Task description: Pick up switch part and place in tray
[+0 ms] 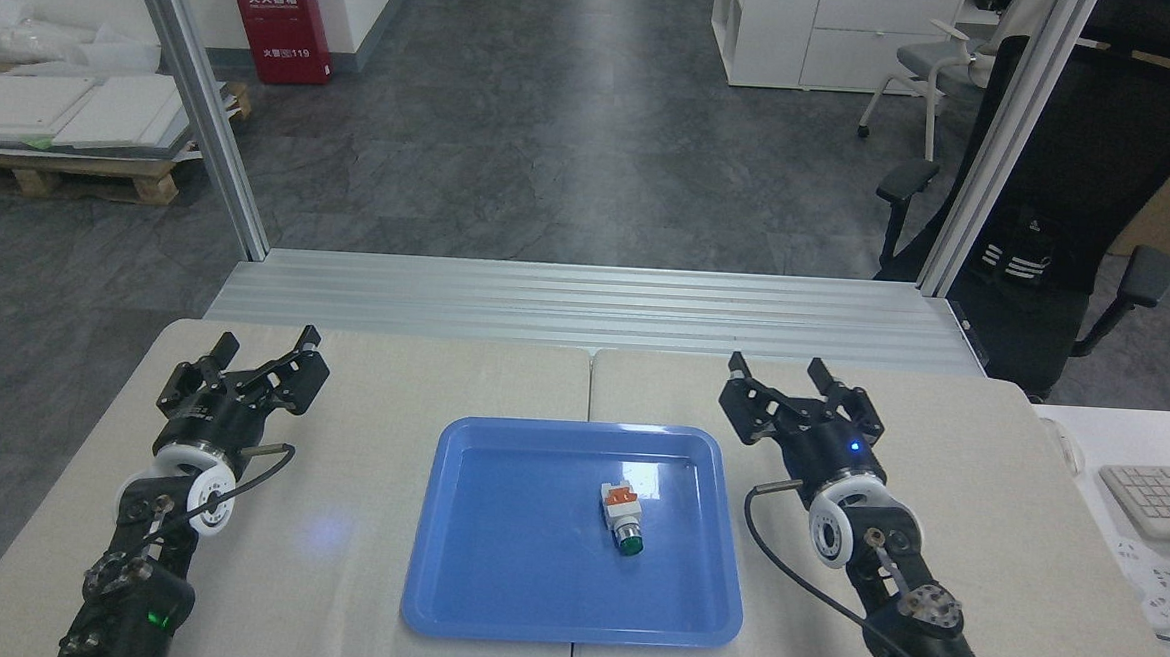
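Beige desk [352, 577] lies bare on both sides of the tray [490, 604], whose rim clears both arms. Switch part [621, 517] lies inside, right of centre. Left pincer [265, 352] and right pincer [775, 375] are apart, empty.

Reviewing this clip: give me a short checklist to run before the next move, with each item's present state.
1. Switch part lies inside the tray: ok.
2. Switch part free of both grippers: ok.
3. Right gripper open, empty and off the tray, over the table: ok.
4. Left gripper open, empty, well left of the tray: ok.
5. Tray wholly on the table: ok, though its near rim lies close to the table's front edge.
6. Switch part undamaged: cannot tell, too small.
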